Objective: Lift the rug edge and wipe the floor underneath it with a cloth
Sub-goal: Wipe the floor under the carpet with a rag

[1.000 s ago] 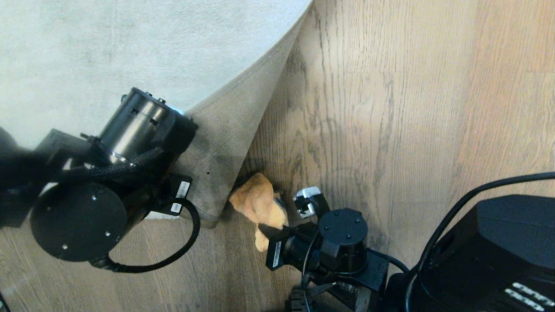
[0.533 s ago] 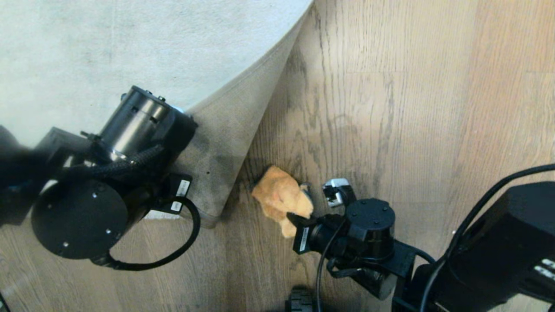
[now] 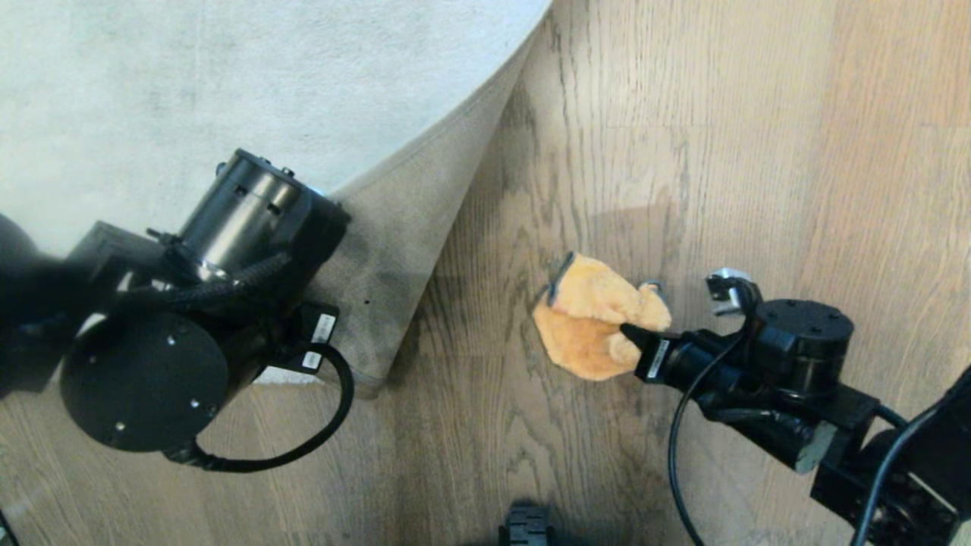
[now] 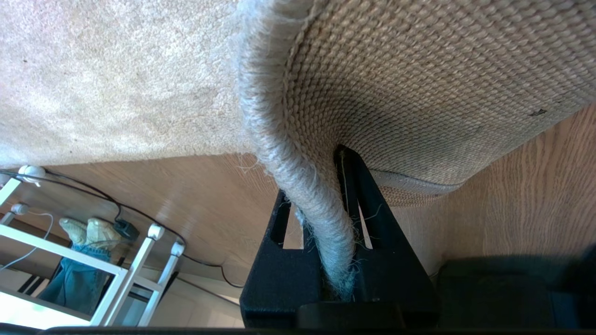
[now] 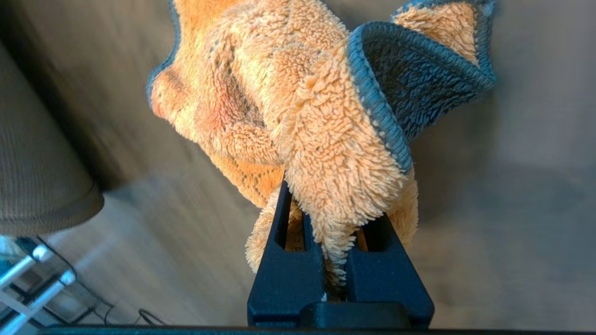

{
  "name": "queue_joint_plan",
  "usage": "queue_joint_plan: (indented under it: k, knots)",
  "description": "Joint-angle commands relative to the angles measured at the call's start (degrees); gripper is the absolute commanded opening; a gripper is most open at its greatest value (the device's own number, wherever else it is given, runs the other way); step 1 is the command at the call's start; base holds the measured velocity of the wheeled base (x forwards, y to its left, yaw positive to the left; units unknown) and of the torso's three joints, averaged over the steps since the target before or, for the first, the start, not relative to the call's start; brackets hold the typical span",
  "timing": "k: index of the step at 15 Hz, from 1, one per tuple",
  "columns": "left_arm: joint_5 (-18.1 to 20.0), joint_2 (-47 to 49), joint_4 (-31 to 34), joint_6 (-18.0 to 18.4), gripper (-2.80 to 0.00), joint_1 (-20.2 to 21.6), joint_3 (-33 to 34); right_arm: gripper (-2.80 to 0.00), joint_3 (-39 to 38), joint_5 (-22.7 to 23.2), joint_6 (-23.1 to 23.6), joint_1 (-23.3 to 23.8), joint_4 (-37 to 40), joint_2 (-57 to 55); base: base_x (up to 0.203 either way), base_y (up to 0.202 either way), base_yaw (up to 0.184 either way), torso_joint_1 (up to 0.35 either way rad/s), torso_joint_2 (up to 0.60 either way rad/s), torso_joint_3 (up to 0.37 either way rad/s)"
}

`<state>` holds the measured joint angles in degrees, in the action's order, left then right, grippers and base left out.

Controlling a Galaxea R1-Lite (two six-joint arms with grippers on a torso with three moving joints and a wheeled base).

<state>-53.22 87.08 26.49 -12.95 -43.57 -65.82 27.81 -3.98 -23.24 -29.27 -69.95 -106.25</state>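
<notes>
A: Where is the rug edge (image 3: 425, 227) right now?

B: It is folded up and back over the pale rug (image 3: 190, 83), so the coarse tan backing faces up. The bound hem (image 4: 298, 177) runs straight between the black fingers (image 4: 372, 223) of the left gripper (image 4: 326, 242), which is clamped on it.

A: And the floor (image 3: 758, 152) beside it?

B: Brown wood-grain planks, bare beside the raised flap, with a shadow under the fold.

A: The cloth (image 3: 595, 322)?

B: An orange terry piece with blue-grey trim, bunched up, well to the right of the lifted flap in the head view. I cannot tell whether it touches the planks. In the right wrist view the rug's hem shows off to one side, apart from the cloth.

A: What holds it?

B: The right gripper (image 5: 333, 260). Its two black fingers are pressed together on a tuft of the cloth, and the rest of the fabric spreads out past the tips.

A: Anything else around?

B: A black cable (image 3: 303, 447) loops below the left arm's wrist. In the left wrist view, beyond the rug, stand a white metal frame (image 4: 125, 274), some cords, and a person's feet in socks (image 4: 88, 230) with blue trouser legs. Nothing lies between the cloth and the lifted edge.
</notes>
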Motion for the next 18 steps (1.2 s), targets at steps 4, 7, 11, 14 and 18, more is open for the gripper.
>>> queue_joint_plan:
  k: [4,7,11,14,18]
  knots:
    - [-0.3,0.0,0.1,-0.1,-2.8,0.0,0.1,-2.8,-2.3,2.4,-0.3,1.1,-1.0,3.8,0.0,0.0,0.0,0.0,0.0,0.0]
    - [-0.4,0.0,0.1,-0.1,-2.8,0.1,0.1,-2.8,-2.3,2.1,-2.0,-6.3,-1.1,3.4,0.0,0.0,0.0,0.0,0.0,0.0]
    - [-0.3,0.1,0.1,-0.1,-2.8,0.0,0.1,-2.8,-0.7,-1.5,-7.0,-21.8,-1.2,0.9,0.0,0.0,0.0,0.0,0.0,0.0]
    - [-0.4,0.5,0.1,-0.1,-2.8,0.0,0.1,-2.8,4.4,-4.0,-8.6,-27.2,-1.3,-6.9,0.0,0.0,0.0,0.0,0.0,0.0]
    - [-0.4,2.1,-0.9,-0.1,-2.8,0.1,0.0,-2.8,8.7,-5.8,-8.8,-29.5,-8.7,-19.0,0.0,0.0,0.0,0.0,0.0,0.0]
